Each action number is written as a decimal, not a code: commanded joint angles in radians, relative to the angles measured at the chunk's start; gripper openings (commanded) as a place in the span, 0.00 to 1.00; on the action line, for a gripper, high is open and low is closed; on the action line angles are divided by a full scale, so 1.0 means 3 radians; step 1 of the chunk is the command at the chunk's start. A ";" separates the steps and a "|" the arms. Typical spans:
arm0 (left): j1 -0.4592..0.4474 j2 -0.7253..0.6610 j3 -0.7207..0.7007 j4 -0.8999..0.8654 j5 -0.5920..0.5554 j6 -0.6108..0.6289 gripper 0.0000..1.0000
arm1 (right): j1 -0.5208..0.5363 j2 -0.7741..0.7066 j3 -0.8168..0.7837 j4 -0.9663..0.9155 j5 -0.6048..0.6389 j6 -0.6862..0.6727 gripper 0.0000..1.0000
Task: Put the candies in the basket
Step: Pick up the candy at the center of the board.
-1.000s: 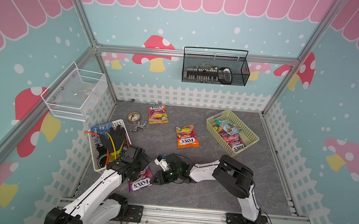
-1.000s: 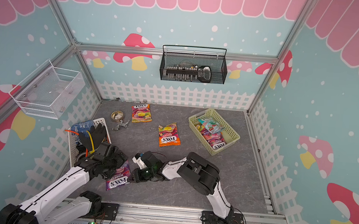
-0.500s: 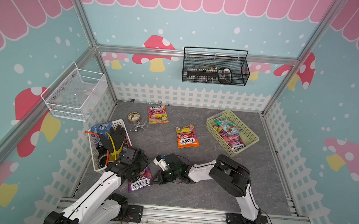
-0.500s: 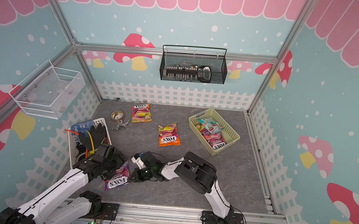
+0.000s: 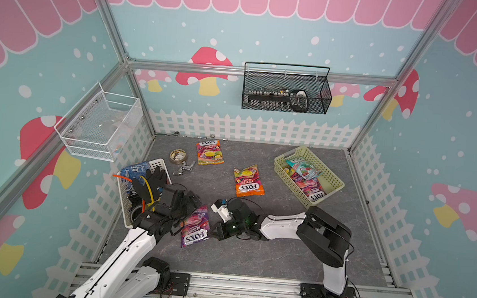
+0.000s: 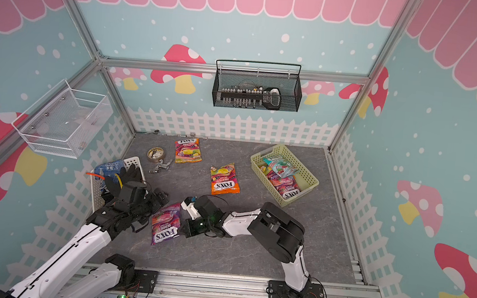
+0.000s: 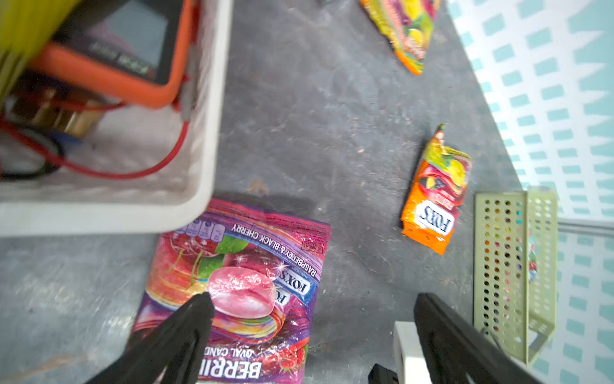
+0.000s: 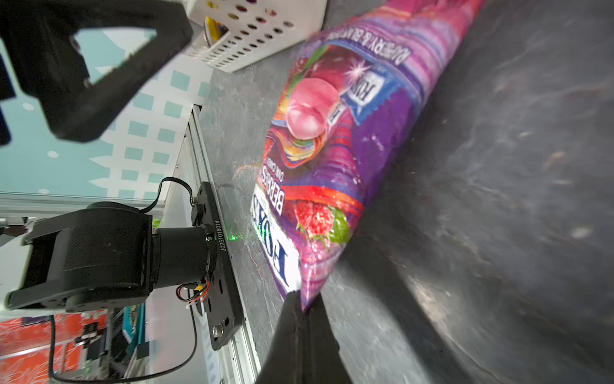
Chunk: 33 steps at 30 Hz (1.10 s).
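A purple candy bag [image 5: 195,227] [image 6: 166,223] is being lifted off the grey floor at the front left. My right gripper [image 5: 216,232] [image 8: 304,301] is shut on the edge of that bag [image 8: 332,159]. My left gripper [image 5: 186,210] [image 7: 314,297] hangs open just above the bag's other side [image 7: 239,282], gripping nothing. Two orange candy bags lie loose, one mid-floor [image 5: 247,181] [image 6: 224,179] [image 7: 432,196] and one further back [image 5: 209,152] [image 6: 187,150]. The pale yellow-green basket [image 5: 331,174] [image 6: 306,172] sits at the back right with a teal bag [image 5: 303,168] and a pink bag [image 5: 309,188] inside.
A white lattice basket [image 5: 158,161] with a black glove, cables and tools stands against the left wall, right beside my left gripper. A tape roll [image 5: 178,156] and a small metal part [image 5: 184,170] lie behind it. A black wire basket [image 5: 286,92] hangs on the back wall.
My right gripper has closed onto the purple bag's edge. My left gripper has drawn back slightly toward the white basket and stays open.
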 commanded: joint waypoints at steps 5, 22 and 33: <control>0.0017 -0.0025 0.0205 0.0420 0.0401 0.1087 0.99 | -0.0167 -0.0665 -0.0163 -0.0282 0.0138 -0.0426 0.00; 0.0017 0.0146 0.0114 0.0900 0.1515 0.1841 0.99 | -0.1237 -0.1802 -0.0155 -0.0943 0.0378 -0.0548 0.00; 0.0011 0.0238 0.0034 0.1108 0.2276 0.1902 0.99 | -0.2287 -0.1937 -0.0007 -0.0934 0.0413 -0.0647 0.00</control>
